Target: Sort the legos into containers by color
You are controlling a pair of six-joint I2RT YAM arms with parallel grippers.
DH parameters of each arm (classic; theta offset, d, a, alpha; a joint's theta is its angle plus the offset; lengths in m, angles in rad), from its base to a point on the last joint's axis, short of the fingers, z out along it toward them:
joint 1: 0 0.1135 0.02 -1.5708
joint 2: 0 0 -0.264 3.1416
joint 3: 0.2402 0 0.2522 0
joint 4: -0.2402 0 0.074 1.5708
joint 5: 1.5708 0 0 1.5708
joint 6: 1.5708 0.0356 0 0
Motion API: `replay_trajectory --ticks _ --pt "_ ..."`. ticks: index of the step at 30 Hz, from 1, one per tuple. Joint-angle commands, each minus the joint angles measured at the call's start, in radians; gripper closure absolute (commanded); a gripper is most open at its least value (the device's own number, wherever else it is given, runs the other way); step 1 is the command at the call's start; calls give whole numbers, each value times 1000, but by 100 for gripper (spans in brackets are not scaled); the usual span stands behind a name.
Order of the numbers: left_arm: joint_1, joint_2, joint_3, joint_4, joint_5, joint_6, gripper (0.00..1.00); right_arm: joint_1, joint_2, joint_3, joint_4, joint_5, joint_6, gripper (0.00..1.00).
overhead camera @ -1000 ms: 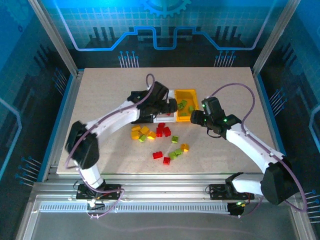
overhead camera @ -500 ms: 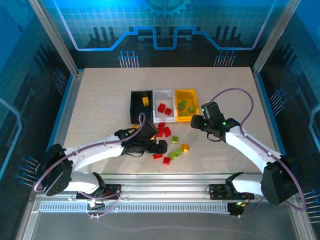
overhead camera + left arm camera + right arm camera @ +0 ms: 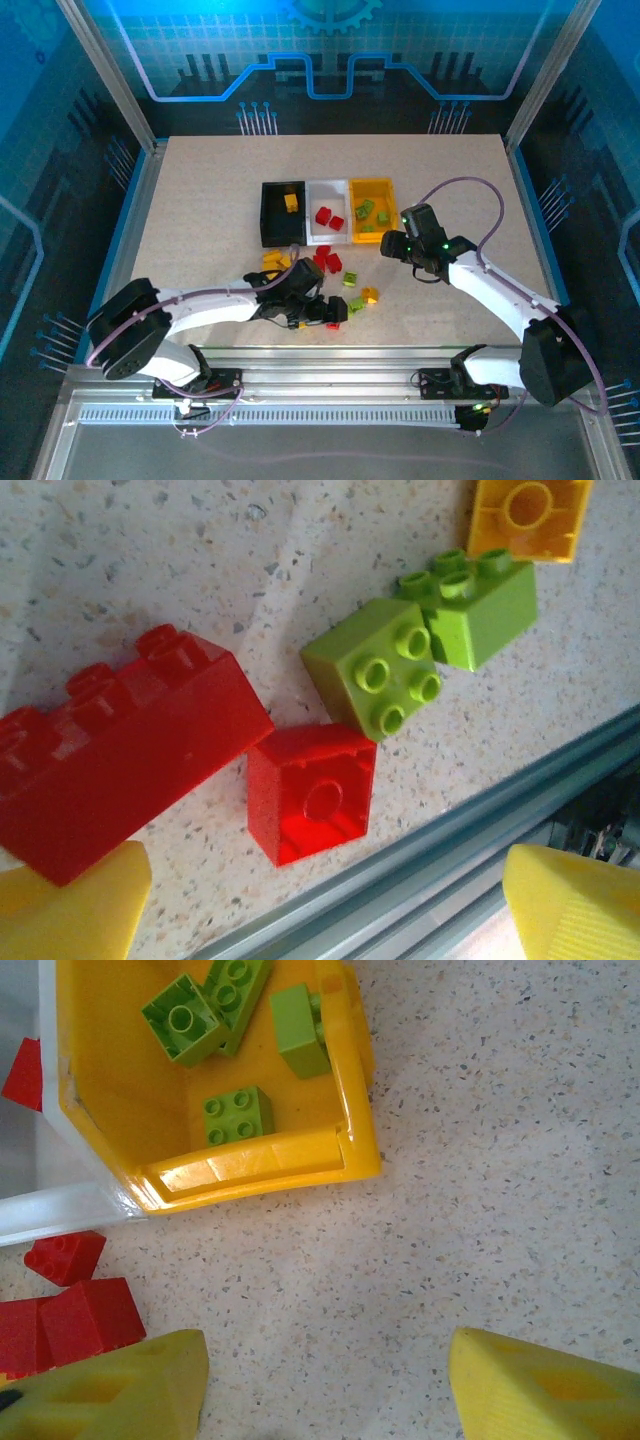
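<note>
- The left gripper [image 3: 322, 875], jaws wide and empty, hangs over a small red brick [image 3: 312, 792] lying well nearer than the white bin [image 3: 329, 239], close to the worktop's [image 3: 200, 200] near edge; a clumsy close could knock it onto the metal rail [image 3: 450, 835]
- A long red brick [image 3: 110, 750] and a lime brick [image 3: 375, 670] sit just beside it, so 2 might be pinched together and lime end up among the reds in the white bin
- The right gripper [image 3: 327, 1360], partly open and empty, hovers over bare worktop right of and nearer than the white bin, beside the yellow bin [image 3: 250, 1160] holding 4 lime bricks [image 3: 238, 1115]
- Loose legos [image 3: 327, 262] lie nearer than the white bin on speckled beige worktop, with an aluminium frame [image 3: 110, 70] and blue-lit panels [image 3: 330, 50] beyond
</note>
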Motion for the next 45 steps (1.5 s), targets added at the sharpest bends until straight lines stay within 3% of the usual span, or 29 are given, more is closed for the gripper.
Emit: replay_trajectory --ticks 1,8,16,23,29,34,39,45 --pt "-1 44 59 -16 -3 1 12 -7 -5 -12 2 22 -2 34" --pt "84 58 76 -52 -128 64 17 -12 -28 -20 0 25 -7 34" --pt "127 170 174 -69 -162 142 19 -14 -34 -24 -7 24 -9 34" --pt "113 198 229 -173 -238 197 40 -21 -48 -30 -6 22 -12 34" --pt "57 227 255 -259 -372 252 43 -22 -32 -41 14 8 -3 34" --pt "5 236 238 -226 -443 289 33 -23 -29 -40 14 8 -4 34" --pt "-6 264 240 -219 -463 294 52 -26 -35 -40 9 8 -8 34" --pt "-8 243 244 -220 -464 286 66 -27 -38 -43 11 9 -5 33"
